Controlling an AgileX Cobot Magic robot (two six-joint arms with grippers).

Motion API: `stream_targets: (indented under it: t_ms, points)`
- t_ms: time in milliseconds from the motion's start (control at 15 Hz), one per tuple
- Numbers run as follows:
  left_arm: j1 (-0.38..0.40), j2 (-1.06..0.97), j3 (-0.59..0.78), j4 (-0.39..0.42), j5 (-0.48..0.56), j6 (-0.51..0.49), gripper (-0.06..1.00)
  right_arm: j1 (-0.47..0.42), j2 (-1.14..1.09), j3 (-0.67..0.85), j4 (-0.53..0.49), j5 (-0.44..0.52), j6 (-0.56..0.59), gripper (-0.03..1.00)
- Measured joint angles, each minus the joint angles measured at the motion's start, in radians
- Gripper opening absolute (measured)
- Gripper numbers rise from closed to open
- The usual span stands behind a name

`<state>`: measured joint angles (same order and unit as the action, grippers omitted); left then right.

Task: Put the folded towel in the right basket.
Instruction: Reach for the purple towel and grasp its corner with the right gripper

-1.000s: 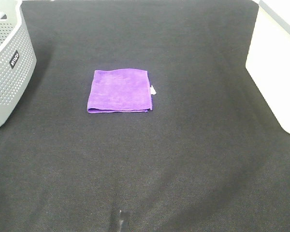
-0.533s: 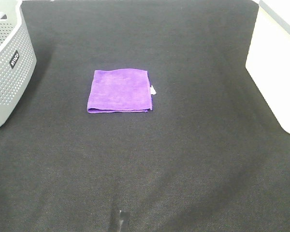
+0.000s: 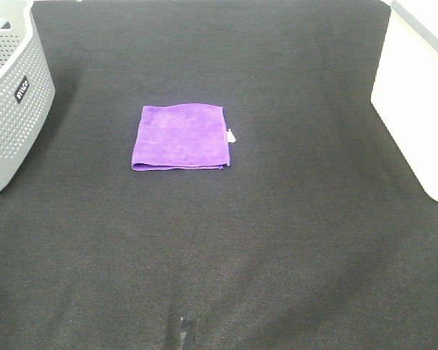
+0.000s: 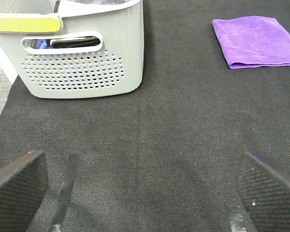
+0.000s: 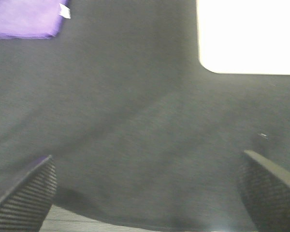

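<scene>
The folded towel [image 3: 179,136] is a purple square lying flat on the black mat, with a small white tag on its right edge. It also shows in the left wrist view [image 4: 254,40] and at a corner of the right wrist view [image 5: 26,18]. The right basket [image 3: 416,95] is a cream-white smooth-walled bin at the mat's right edge, seen also in the right wrist view [image 5: 249,36]. Neither gripper shows in the exterior high view. My left gripper [image 4: 140,188] is open and empty, far from the towel. My right gripper [image 5: 145,193] is open and empty, between towel and bin.
A grey perforated basket [image 3: 11,95] with a black label stands at the mat's left edge; in the left wrist view [image 4: 79,53] it holds dark items and a yellow-green handle. A black fabric mat [image 3: 226,240] covers the table.
</scene>
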<state>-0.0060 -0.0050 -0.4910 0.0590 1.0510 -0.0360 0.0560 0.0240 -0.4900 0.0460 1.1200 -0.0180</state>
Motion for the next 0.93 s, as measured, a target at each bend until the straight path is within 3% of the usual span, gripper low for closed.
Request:
stream_targets:
  t_ms: [67,200,533,667,733,933]
  points:
    - [0.0,0.0,0.0,0.0,0.0,0.0,0.99,0.0,0.0,0.0,0.0,0.0,0.0,0.96]
    - [0.0,0.0,0.0,0.0,0.0,0.0,0.99,0.0,0.302,-0.184,0.02,0.007,0.038,0.96]
    - [0.0,0.0,0.0,0.0,0.0,0.0,0.99,0.0,1.073,-0.738,0.058,0.037,-0.006,0.96]
    - [0.0,0.0,0.0,0.0,0.0,0.0,0.99,0.01,1.317,-0.921,0.232,0.007,-0.069,0.96]
    - [0.0,0.0,0.0,0.0,0.0,0.0,0.99,0.049,1.445,-1.013,0.333,-0.01,-0.115,0.96]
    - [0.0,0.0,0.0,0.0,0.0,0.0,0.99,0.176,1.819,-1.287,0.498,-0.026,-0.146,0.96]
